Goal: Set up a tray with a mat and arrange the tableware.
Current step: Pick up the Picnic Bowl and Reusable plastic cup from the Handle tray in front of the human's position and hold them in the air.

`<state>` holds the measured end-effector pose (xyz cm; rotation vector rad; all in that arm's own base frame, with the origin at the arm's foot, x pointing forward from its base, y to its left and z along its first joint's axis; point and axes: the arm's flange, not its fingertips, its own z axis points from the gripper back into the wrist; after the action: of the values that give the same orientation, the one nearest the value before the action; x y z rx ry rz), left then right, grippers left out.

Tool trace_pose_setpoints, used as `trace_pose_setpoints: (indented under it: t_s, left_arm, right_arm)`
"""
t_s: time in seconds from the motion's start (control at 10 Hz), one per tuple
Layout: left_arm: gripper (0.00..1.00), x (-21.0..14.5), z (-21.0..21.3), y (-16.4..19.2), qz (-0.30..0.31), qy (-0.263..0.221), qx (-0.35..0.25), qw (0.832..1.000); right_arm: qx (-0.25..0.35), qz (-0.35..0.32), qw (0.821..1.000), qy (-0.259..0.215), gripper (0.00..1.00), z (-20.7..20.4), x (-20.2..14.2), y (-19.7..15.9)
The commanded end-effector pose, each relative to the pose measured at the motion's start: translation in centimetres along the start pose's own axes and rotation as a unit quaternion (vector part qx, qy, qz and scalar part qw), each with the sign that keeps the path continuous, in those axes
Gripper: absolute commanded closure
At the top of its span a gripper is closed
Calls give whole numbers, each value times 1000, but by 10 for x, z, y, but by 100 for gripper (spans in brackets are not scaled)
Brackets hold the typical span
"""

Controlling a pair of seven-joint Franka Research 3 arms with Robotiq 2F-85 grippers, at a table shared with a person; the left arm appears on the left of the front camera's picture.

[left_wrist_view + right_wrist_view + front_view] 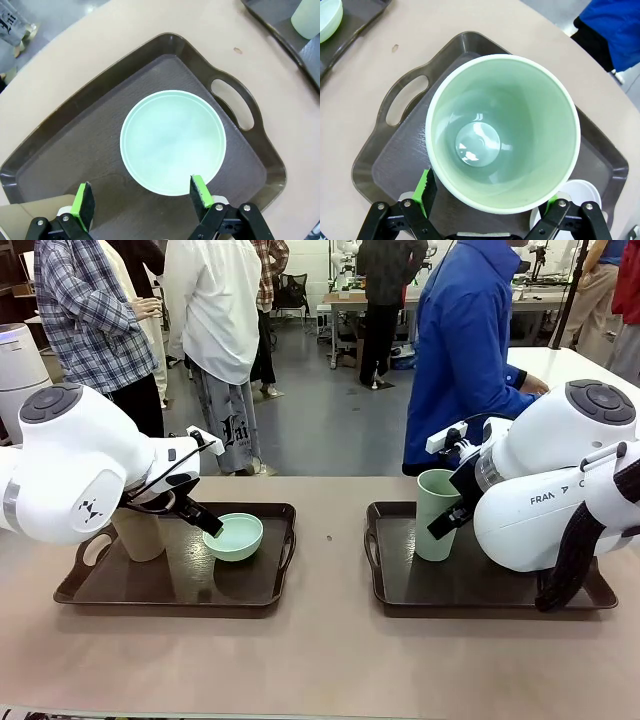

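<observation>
While both sets of jaws stood fully apart with nothing in hold, the left gripper (142, 196) hung low over the near edge of the mint-green bowl (172, 142), one green pad (199, 190) right at its rim, though contact could not be made out. The right gripper (489, 200) had a finger on either side of the pale green cup (502, 132), which stood upright. The bowl sat toward the inner end of the left tray (170, 602), on a dark textured mat (75, 150), with the tan cup (140, 535) upright beside it. The pale green cup stood at the inner end of the right tray (480, 608), and the white bowl (577, 192) lay just beside it. Both trays rested well apart on the table (330, 660), across which a person in a blue jacket (460, 350) stood. The arranging step looked to be in hand, and each arm would next need to shut squarely on its piece or draw clear. Counted: two trays, two cups, two bowls.
</observation>
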<state>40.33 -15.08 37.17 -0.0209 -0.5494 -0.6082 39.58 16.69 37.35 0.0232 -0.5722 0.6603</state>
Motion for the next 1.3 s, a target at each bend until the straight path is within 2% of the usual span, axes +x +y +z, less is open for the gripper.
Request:
trace_pose_setpoints:
  t_s: [0.0,0.2,0.4,0.5,0.7,0.9,1.0,1.1,1.2]
  left_arm:
    - [0,0,0,0,0,0,0,1000]
    - [0,0,0,0,0,0,0,1000]
    - [0,-11,31,-14,-9,59,-24,998]
    - [0,-22,53,-19,3,126,-19,992]
    - [0,-31,94,-7,57,145,-5,988]
    - [0,-29,124,14,136,98,-29,985]
    - [0,-23,128,30,163,66,-47,983]
    - [0,-17,124,58,205,17,-94,974]
    - [0,-17,121,84,237,-4,-154,959]
  right_arm:
    - [0,0,1000,0,0,0,0,0]
    - [0,0,1000,0,0,0,0,0]
    - [-6,-49,997,60,0,13,-14,1]
    - [0,-91,992,88,0,32,-30,5]
    - [1,-132,985,110,0,72,-60,12]
    - [-17,-166,980,109,0,116,-85,18]
    - [2,-189,978,93,0,122,-87,3]
    - [70,-215,971,83,0,116,-88,-22]
    - [152,-243,955,74,0,108,-91,-44]
